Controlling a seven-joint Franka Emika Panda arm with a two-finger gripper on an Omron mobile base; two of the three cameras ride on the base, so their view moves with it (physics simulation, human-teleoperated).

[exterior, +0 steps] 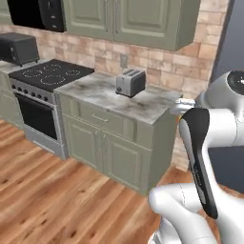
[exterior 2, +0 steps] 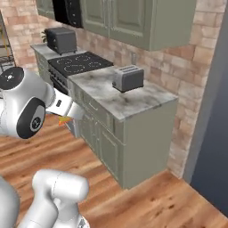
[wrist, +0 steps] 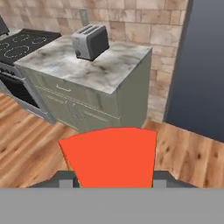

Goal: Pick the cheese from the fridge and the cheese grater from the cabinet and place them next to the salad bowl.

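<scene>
The cheese (wrist: 109, 155) shows its flat red-orange side in the hand view, low in the middle, between my gripper's (wrist: 112, 177) two dark fingertips (wrist: 65, 177), which are shut on it. In the right base view a small orange corner of the cheese (exterior 2: 65, 120) peeks out under my white hand, held in the air in front of the stove. A flat dark panel (exterior 2: 211, 133) rises at the right. Olive wall cabinets (exterior: 143, 19) hang over the counter with doors closed. The cheese grater and the salad bowl are out of view.
A silver toaster (exterior: 130, 82) stands on the marble counter (exterior: 143, 107), whose end stands free. Left of it are a black stove (exterior: 47, 74) and a dark toaster oven (exterior: 18, 47). A wooden floor (exterior: 57, 200) stretches in front.
</scene>
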